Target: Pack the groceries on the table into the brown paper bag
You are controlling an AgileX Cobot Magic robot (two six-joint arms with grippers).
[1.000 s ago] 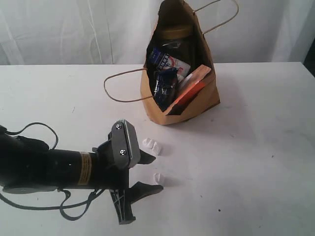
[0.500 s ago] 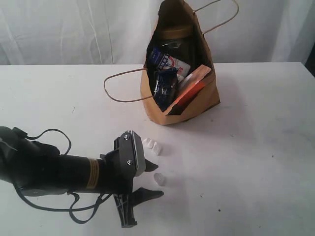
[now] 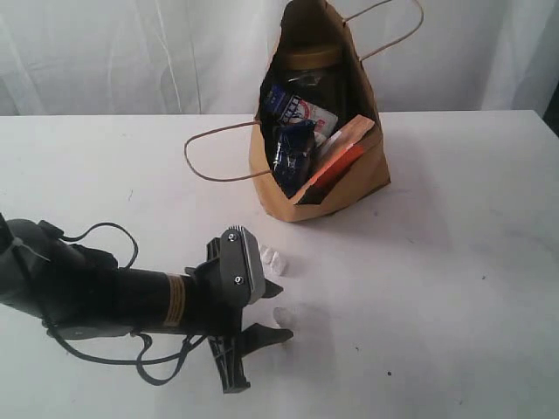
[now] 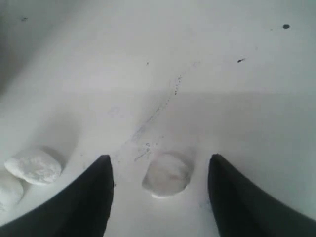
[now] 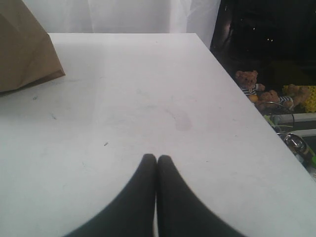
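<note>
Brown paper bag (image 3: 367, 170) sits on the far middle of the white table (image 3: 454, 288), mouth gaping toward the camera; whether it is upright or tipped is unclear. Inside, deepest in, is a dark jar (image 3: 307, 63) with a dull gold lid. Below it is a blue-white carton (image 3: 295, 109), then a dark-blue noodle pack (image 3: 293, 148). An orange-brown pouch (image 3: 342, 157) leans at the right of the mouth. One cord handle (image 3: 186, 153) lies looped on the tabletop to the left, and the other handle (image 3: 417, 26) arches up at the back.
</note>
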